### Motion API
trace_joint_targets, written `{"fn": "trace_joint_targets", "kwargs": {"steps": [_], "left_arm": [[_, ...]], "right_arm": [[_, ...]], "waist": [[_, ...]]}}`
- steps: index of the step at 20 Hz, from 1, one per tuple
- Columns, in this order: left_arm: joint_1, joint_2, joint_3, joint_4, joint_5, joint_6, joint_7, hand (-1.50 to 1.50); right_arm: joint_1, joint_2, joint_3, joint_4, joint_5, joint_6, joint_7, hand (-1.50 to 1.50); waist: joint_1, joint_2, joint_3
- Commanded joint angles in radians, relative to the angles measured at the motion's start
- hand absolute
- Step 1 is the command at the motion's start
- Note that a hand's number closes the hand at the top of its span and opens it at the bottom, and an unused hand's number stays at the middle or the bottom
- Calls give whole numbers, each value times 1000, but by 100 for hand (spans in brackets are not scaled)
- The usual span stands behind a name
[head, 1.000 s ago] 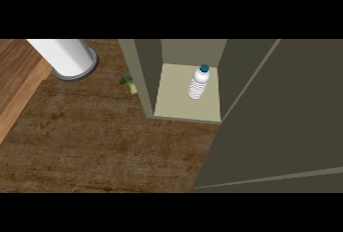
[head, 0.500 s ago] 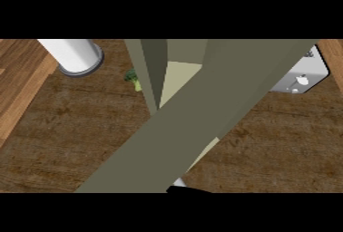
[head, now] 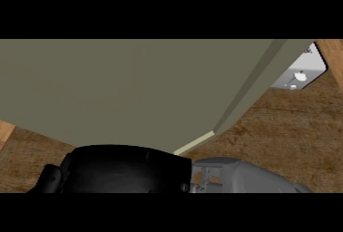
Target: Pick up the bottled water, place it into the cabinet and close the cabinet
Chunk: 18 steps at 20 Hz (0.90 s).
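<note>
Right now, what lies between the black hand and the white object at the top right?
Head view: from the right hand, the door corner, then bare counter up to the white object.

the cabinet door point(head: 134, 86) is olive-grey, counter point(head: 288, 131) brown wood-grain, robot hand point(head: 120, 170) black.

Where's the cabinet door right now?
Head view: the cabinet door fills the upper left and centre, directly above the right hand at the lower edge.
</note>
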Motion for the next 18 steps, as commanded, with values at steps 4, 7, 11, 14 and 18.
{"fn": "trace_joint_targets", "kwargs": {"steps": [4, 7, 11, 14, 18], "left_arm": [[121, -34, 143, 55, 20, -133, -15, -150], [129, -91, 123, 27, -22, -147, -11, -150], [168, -127, 193, 1, -9, -162, 26, -150], [185, -171, 199, -1, -59, -193, 29, -150], [104, -182, 204, 5, -45, -145, 91, -150]], "right_arm": [[-77, 4, -66, 204, -135, -22, -43, 150], [-1, -10, -142, 264, -153, 100, -17, 150], [6, -40, -199, 366, -149, 194, -24, 150], [75, -62, -219, 409, -120, 261, -82, 150], [-9, -53, -302, 573, -76, 291, -141, 150]], "waist": [[-43, 1, 3], [-62, 3, 4], [-64, 3, 5], [-67, 2, 5], [-75, 6, 4]]}}
